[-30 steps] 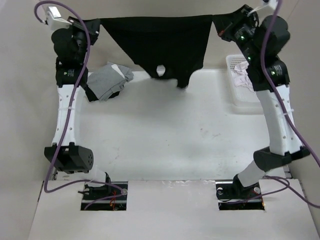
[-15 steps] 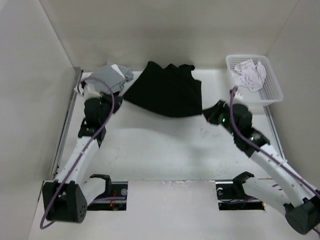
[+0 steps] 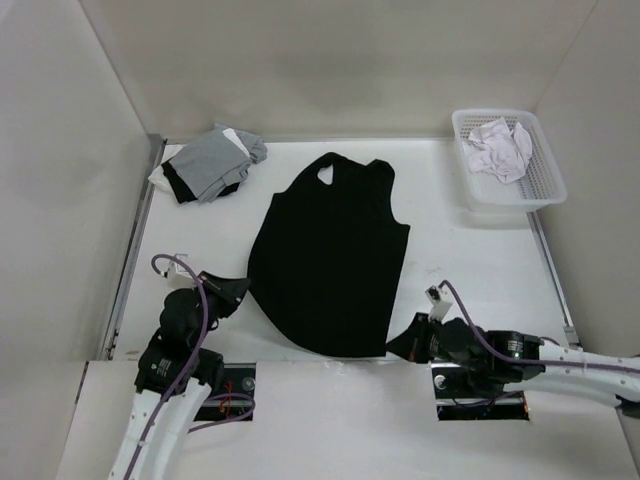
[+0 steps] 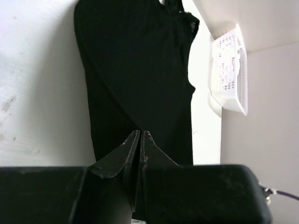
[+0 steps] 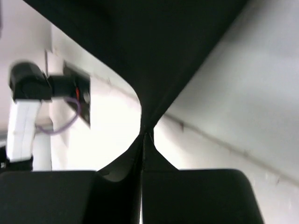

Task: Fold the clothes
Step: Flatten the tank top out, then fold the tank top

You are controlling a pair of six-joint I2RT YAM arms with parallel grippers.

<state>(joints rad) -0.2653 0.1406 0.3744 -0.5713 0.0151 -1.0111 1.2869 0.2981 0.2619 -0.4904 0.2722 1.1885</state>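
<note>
The clothes (image 3: pixel 330 260), one plain black sleeveless top, lie spread partly on the white table with the straps at the far end and the hem held up at the near edge. Low by the hem's left corner is my left gripper (image 3: pixel 238 292), shut on the fabric; in the left wrist view its closed tips (image 4: pixel 141 134) sit over the black cloth (image 4: pixel 135 70). At the hem's right corner my right gripper (image 3: pixel 403 340) is shut as well. The right wrist view shows the cloth (image 5: pixel 149 46) drawn into a tight pinch between the right gripper's tips (image 5: pixel 143 135).
A grey-and-white pile of garments (image 3: pixel 210 165) lies at the back left. A white basket (image 3: pixel 545 190) holding a white rumpled cloth (image 3: pixel 500 145) stands at the back right, also seen in the left wrist view (image 4: pixel 229 70). Walls enclose the table on the left, back and right.
Both arms came from high at the back down to the near edge, still holding the garment. It went from hanging stretched in the air to lying partly on the table, its hem still held up.
</note>
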